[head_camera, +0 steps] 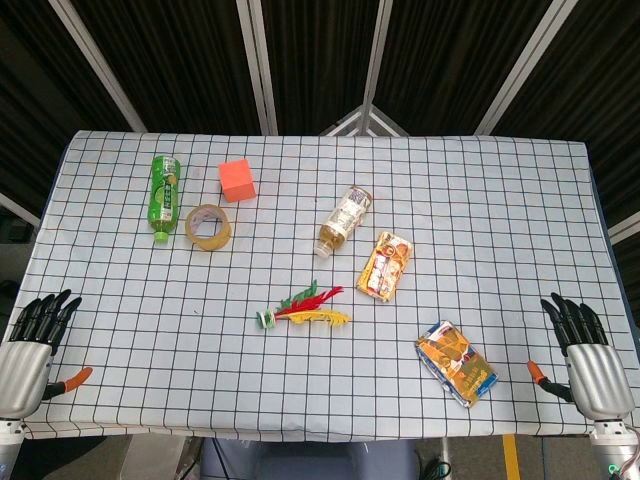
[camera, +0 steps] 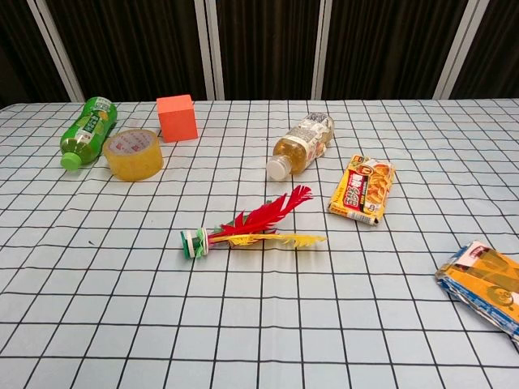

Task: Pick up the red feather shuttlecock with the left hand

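We read no label clearly | red feather shuttlecock (head_camera: 302,307) lies mid-counter (head_camera: 150,390), open cloth around it | our left hand (head_camera: 30,345) and right hand (head_camera: 585,350) rest empty, fingers spread, at near corners

Head view looks steeply down from above, taking in the whole tabletop (head_camera: 500,200). Chest view sits low and close, facing forward; both share the tabletop's middle.
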{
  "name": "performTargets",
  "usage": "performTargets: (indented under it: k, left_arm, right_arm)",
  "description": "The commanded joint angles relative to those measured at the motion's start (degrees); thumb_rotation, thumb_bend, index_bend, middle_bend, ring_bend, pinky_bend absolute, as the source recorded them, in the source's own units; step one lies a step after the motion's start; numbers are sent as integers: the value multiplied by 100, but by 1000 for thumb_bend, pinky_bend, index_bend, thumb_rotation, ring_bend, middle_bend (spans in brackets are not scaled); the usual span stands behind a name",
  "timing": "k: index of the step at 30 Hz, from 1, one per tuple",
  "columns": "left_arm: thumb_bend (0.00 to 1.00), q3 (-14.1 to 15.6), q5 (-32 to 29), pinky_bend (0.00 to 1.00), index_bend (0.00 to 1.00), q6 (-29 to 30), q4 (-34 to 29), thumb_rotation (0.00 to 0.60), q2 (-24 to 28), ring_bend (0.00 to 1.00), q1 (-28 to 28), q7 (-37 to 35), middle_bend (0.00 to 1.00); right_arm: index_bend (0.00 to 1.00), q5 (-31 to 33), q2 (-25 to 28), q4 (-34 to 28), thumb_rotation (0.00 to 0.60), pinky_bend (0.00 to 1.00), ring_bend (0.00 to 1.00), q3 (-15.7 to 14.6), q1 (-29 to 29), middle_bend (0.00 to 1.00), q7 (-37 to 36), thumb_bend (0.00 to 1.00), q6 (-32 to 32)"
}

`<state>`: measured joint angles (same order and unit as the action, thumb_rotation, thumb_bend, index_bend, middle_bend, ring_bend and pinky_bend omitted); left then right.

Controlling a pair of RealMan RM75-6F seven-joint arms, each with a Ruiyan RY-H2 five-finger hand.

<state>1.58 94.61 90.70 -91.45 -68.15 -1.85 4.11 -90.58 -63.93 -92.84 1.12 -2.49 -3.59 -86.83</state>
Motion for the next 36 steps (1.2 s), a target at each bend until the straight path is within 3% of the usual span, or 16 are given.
performTargets:
  k: [1,13,17,22,28,36]
  left_arm:
    - [103,-1,3,0,0,10,-1,600,1,0,3,-3,0]
    - [110,-55,-100,0,27,-206,-170,600,-19,0,-109,20,0]
    - [167,-287,-325,0,113,-575,-682,600,38,0,-391,297,0]
    - [218,-724,-842,0,233,-1193,-1435,600,-111,0,-896,1209,0]
    - [271,-1316,-1869,0,280,-1751,-1907,600,-851,0,-1567,2456,13]
    - [327,-1994,-3433,0,313,-1824,-1652,600,-2445,0,-2538,3982,38]
  right_arm:
    - [0,-8,2,2,600,0,0,-4,1,0,1,339,-2]
    - [0,-15,4,-31,600,0,0,-13,11,0,-10,339,-12]
    - [0,18,11,-40,600,0,0,-2,7,0,-35,339,7]
    - [0,21,13,-52,600,0,0,-8,-10,0,-59,339,47]
    - [0,46,30,-61,600,0,0,-8,-7,0,-104,339,60]
    - [0,95,61,-83,600,0,0,-2,-19,0,-217,338,113]
